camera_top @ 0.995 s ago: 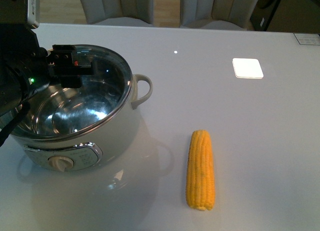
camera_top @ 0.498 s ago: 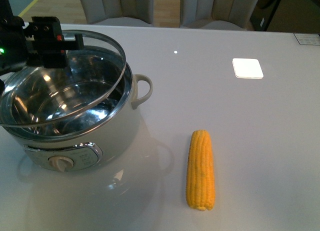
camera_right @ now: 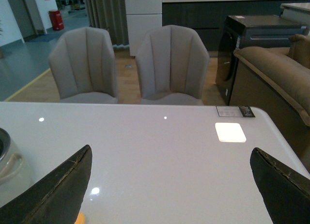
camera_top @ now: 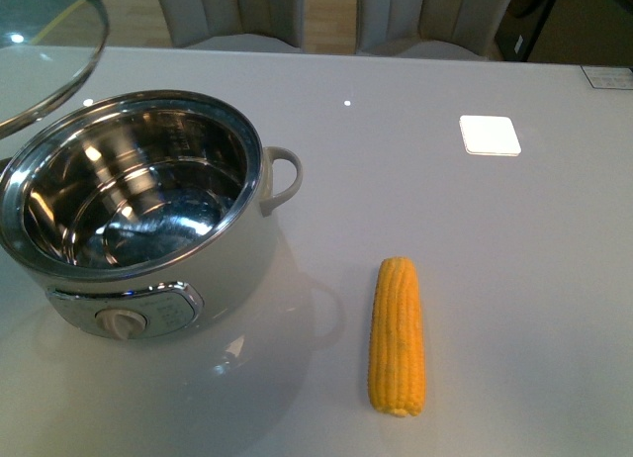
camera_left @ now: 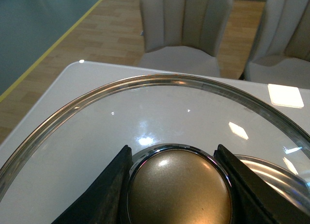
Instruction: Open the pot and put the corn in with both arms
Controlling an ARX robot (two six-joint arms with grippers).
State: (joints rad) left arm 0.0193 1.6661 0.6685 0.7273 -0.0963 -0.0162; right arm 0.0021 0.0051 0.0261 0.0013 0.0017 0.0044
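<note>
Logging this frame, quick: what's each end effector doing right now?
Left end effector: closed, holding the glass lid by its knob.
Right end effector: open, holding nothing.

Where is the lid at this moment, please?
In the front view the lid hangs off the pot, up at the far left; the left wrist view shows the left gripper shut on its knob.

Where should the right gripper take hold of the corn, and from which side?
Grip the corn at mid-length, coming straight down from above with the right gripper open across its width. It lies flat on the table, long axis running away from the robot, sides clear.
</note>
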